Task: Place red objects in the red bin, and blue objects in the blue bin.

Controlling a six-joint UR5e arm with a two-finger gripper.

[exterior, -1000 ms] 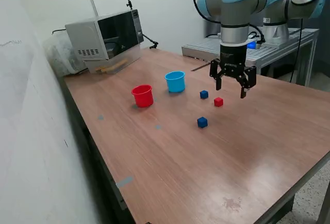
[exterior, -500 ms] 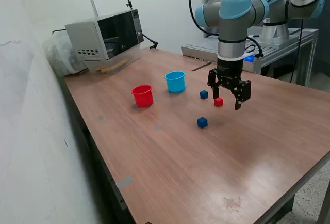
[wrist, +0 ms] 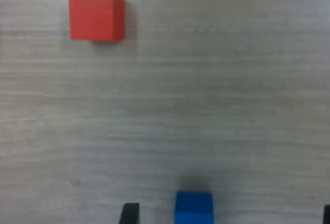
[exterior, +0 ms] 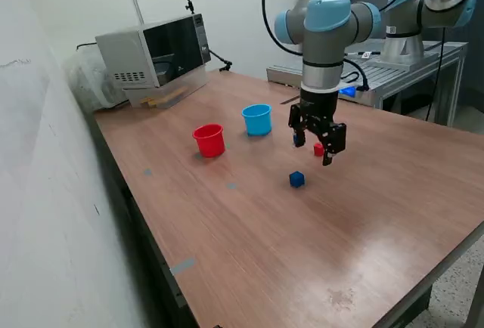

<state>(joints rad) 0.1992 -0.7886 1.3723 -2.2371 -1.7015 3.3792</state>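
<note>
My gripper (exterior: 312,153) hangs open just above the table, to the exterior view's right of the blue bin (exterior: 257,119), a light blue cup. The red bin (exterior: 209,140), a red cup, stands further to that view's left. A red cube (exterior: 318,148) shows between the fingers in the exterior view. In the wrist view the red cube (wrist: 97,17) lies apart from my gripper (wrist: 228,216), and a dark blue cube (wrist: 193,207) sits between the fingers, close to one fingertip (wrist: 130,212). Another blue cube (exterior: 296,180) lies alone on the table, nearer the camera.
A microwave (exterior: 155,56) stands at the back of the wooden table (exterior: 302,252), on the exterior view's left. A metal bench (exterior: 408,71) with a second arm's base is behind the table on that view's right.
My gripper has moved toward the exterior view's left and come down over the red cube and the far blue cube. It stays open. Cups and cubes have not moved.
</note>
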